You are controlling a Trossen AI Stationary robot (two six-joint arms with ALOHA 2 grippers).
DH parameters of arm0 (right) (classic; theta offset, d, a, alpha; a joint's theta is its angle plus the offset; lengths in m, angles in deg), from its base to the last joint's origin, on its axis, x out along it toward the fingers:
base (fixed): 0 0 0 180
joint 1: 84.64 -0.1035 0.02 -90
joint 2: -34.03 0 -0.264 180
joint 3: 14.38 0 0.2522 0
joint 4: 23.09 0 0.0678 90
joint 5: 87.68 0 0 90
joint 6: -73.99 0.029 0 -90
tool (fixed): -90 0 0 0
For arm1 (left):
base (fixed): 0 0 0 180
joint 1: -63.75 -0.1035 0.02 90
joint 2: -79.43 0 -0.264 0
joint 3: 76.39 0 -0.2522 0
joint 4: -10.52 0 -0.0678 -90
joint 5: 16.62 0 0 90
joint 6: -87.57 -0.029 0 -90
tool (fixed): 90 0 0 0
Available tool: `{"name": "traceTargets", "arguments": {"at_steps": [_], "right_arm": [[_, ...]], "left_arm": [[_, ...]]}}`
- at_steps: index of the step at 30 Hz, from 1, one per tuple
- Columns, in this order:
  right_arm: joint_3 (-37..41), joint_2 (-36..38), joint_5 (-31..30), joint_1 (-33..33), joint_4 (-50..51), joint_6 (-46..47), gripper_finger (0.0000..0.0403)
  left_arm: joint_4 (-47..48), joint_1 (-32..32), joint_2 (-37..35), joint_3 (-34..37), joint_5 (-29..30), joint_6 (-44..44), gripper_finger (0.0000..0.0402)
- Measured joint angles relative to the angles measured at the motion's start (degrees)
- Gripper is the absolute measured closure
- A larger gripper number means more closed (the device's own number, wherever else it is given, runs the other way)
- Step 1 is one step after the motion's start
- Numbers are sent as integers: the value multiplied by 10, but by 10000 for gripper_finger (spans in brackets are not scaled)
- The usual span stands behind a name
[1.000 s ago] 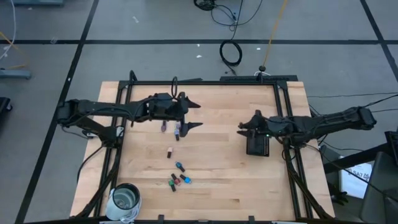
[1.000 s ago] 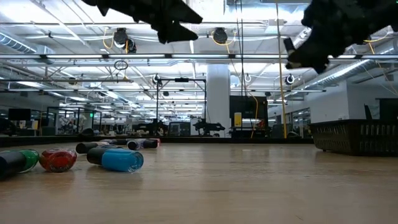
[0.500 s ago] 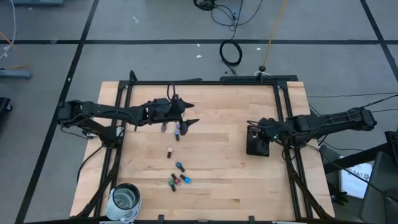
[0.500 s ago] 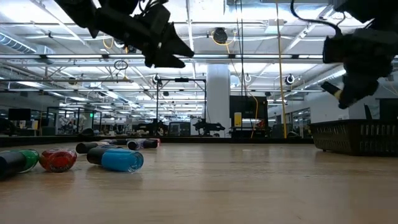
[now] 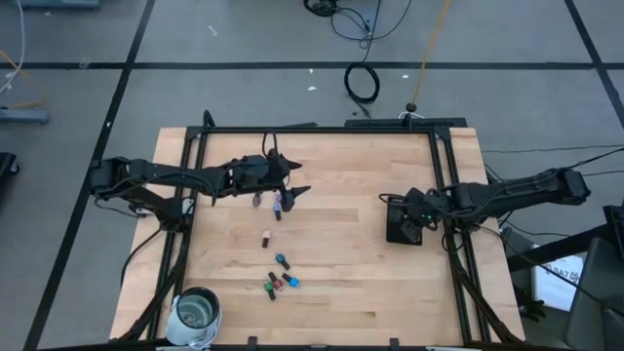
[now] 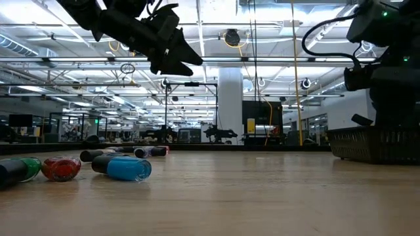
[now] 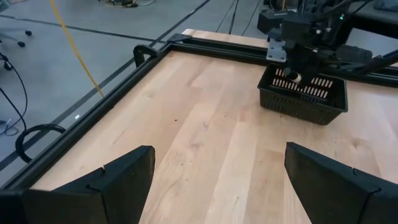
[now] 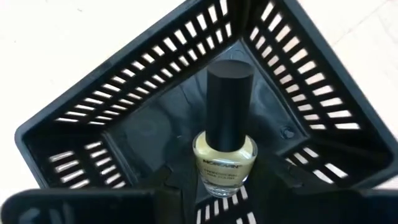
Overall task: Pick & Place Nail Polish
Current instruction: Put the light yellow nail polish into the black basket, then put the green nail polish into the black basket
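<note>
In the low view the basket (image 6: 377, 144) was cut by the picture's edge and partly hidden behind the right arm, its contents unseen. The nearest bottle (image 6: 16, 170) ran off the edge. From above, the scattered bottles (image 5: 280, 283) were small, but could be counted and seen to be lying. The right gripper's fingertips (image 8: 168, 186) were cut off.

Overhead looks down; low level across table (image 6: 262, 196); wrist cams share basket (image 7: 303, 98)

The worktop (image 5: 331, 234) is pale wood, smooth and matt — framed in black metal. The slotted basket (image 8: 124, 134) looks matt black plastic; the beige polish bottle (image 8: 224, 158) — glossy glass, satin black cap.
</note>
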Motion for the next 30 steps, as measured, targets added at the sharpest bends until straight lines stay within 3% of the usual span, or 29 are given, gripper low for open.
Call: {"name": "traceTargets", "arguments": {"at_steps": [3, 9, 13, 24, 30], "right_arm": [[0, -7, 0, 0, -6, 0, 298], [0, -10, 0, 0, -9, 0, 216], [0, -10, 0, 0, -20, -1, 189], [0, 28, 28, 0, -128, -11, 189], [0, 77, 19, 0, -185, -72, 197]], "left_arm": [[3, 0, 0, 0, 0, 0, 55], [8, 0, 0, 0, 0, 2, 55], [31, 0, 0, 0, 0, 35, 55], [42, -3, 0, -1, 2, 47, 55], [199, -36, 0, -40, 86, 81, 55]]}}
